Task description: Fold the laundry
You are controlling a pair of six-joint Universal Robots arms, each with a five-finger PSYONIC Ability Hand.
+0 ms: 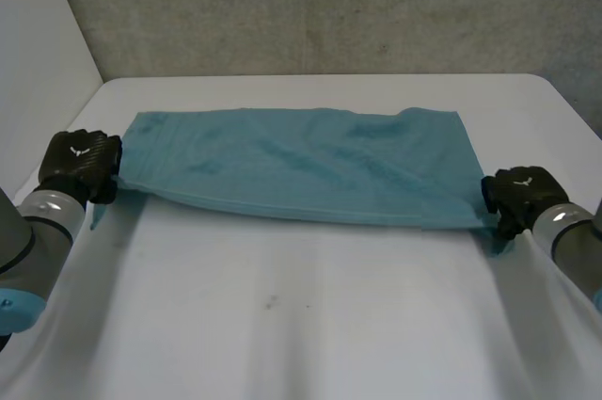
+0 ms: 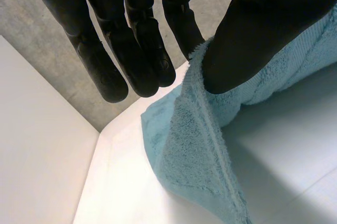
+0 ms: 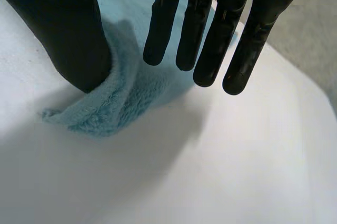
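Two grey arms come in close at the near side, the left arm point(image 1: 42, 221) on one side and the right arm point(image 1: 569, 235) on the other. Each one ends in a black hand. Between them lies a light blue towel point(image 1: 301, 165) on the white table point(image 1: 282, 325). It is folded into a long shape that runs from side to side, and it sits in the far half of the table. Its near edge is pulled straight between the two hands and is lifted a little, with a dark shadow under it. The left hand point(image 1: 85, 163) holds the near left corner. Its thumb is squeezed onto the fluffy edge and the towel hangs down from it, while its fingers point(image 2: 105, 50) stick out straight. The right hand point(image 1: 517, 195) holds the near right corner. Its thumb is pushed into the bunched-up cloth, and its fingers point(image 3: 210, 39) are straight too. Behind the table stands a rough grey wall point(image 1: 329, 5).
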